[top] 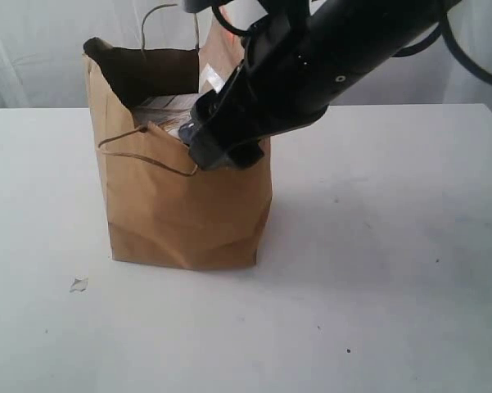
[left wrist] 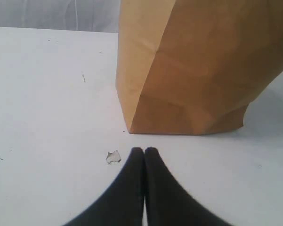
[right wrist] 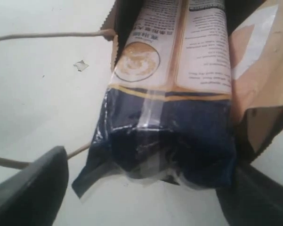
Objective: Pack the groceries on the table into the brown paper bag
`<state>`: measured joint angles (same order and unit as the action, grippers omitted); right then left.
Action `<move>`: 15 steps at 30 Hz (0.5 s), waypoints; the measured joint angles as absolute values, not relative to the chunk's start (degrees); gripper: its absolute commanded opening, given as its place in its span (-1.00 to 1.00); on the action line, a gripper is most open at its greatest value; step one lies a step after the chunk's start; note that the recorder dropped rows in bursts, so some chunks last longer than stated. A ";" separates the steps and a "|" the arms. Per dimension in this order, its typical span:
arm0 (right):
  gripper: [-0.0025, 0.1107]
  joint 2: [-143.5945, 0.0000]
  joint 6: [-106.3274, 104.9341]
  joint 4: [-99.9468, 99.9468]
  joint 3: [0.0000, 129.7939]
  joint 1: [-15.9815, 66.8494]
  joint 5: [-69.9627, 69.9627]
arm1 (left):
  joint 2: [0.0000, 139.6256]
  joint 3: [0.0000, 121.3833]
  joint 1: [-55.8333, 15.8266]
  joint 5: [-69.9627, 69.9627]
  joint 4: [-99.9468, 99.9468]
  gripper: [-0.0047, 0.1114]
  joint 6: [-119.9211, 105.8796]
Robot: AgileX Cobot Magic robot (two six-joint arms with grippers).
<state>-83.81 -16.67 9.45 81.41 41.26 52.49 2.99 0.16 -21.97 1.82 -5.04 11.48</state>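
Observation:
The brown paper bag point(top: 180, 213) stands upright on the white table point(top: 376, 246). A spaghetti pack point(right wrist: 174, 70) sticks out of its mouth, printed pale part inside and dark blue end point(right wrist: 179, 146) outside. My right gripper point(right wrist: 148, 162) is open and straddles that dark end; one finger point(right wrist: 33, 188) stands clear of it, the other point(right wrist: 254, 197) is close beside it. In the exterior view this gripper point(top: 221, 143) hangs over the bag's near right rim. The bag's brown side wall has a white patch point(right wrist: 256, 52) on its inside. My left gripper point(left wrist: 143, 150) is shut, empty, raised before the bag.
A small white crumb point(left wrist: 113, 157) lies on the table beyond the left fingertips, also visible at the front left point(top: 78, 284). The bag's cord handle point(top: 147, 155) loops outward on the near side, another point(top: 160, 12) rises at the back. A pale curtain hangs behind the table.

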 measured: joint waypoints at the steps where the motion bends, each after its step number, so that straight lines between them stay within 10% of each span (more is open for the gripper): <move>1: 0.41 -83.81 -16.88 9.54 81.41 41.26 52.49 | 2.99 0.16 -21.97 1.82 -5.04 -0.92 11.48; 15: 0.41 -83.81 -17.10 7.98 83.14 41.26 52.17 | 2.99 0.16 -21.97 1.82 -5.04 -0.92 11.48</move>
